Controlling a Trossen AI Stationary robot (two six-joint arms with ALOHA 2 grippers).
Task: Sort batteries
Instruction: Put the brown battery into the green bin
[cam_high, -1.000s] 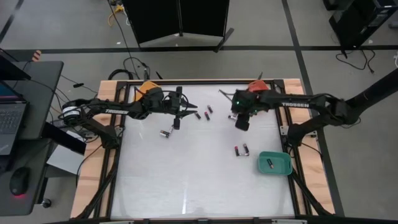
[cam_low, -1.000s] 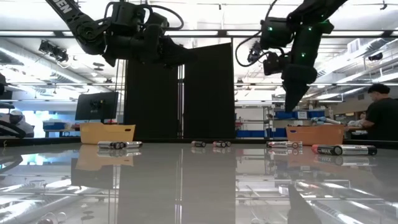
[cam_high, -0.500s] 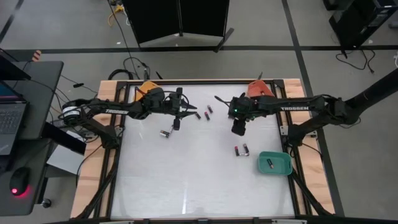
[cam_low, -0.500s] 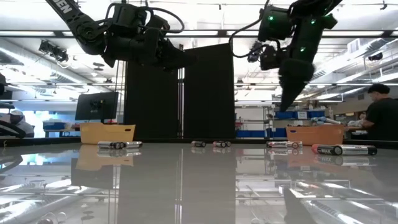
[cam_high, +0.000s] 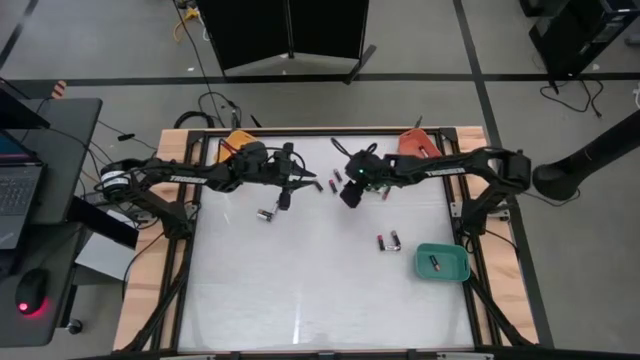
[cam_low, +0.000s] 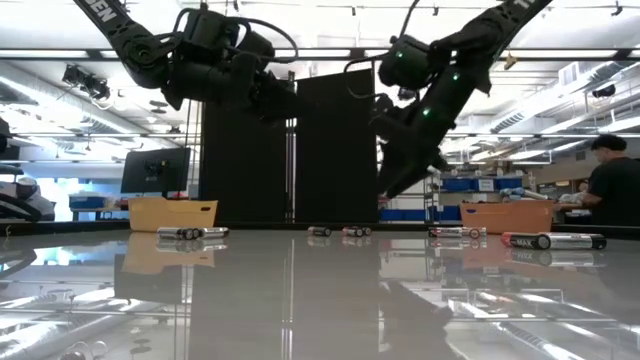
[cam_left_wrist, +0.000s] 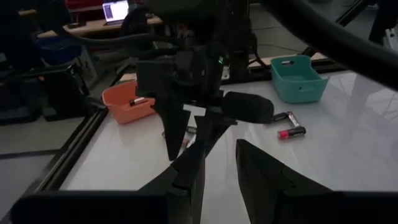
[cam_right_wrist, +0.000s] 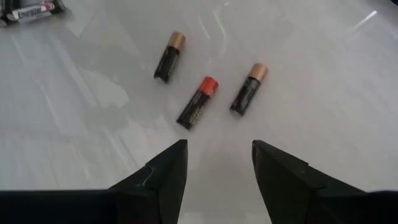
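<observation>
Three small batteries (cam_right_wrist: 198, 102) lie on their sides on the white table, just ahead of my right gripper (cam_right_wrist: 214, 168); one has a red end and two have copper ends. This gripper is open and hovers above them, right of them in the high view (cam_high: 347, 196). The same batteries (cam_high: 320, 185) lie between the two grippers. My left gripper (cam_high: 284, 196) hangs open above the table's far left part, beside a small cluster of batteries. Three batteries (cam_high: 387, 242) lie nearer the green tray (cam_high: 460, 270), which holds one battery (cam_high: 435, 263).
An orange tray (cam_high: 236, 142) sits at the far left corner and a red-orange tray (cam_high: 412, 142) at the far right. The table's near half is bare white surface. In the low view a person (cam_low: 612, 185) stands in the room far beyond the table's right side.
My right gripper has moved toward the table's left, from near the red-orange tray to the three batteries in the far middle, and has tipped into a slant with its fingers pointing left and down.
</observation>
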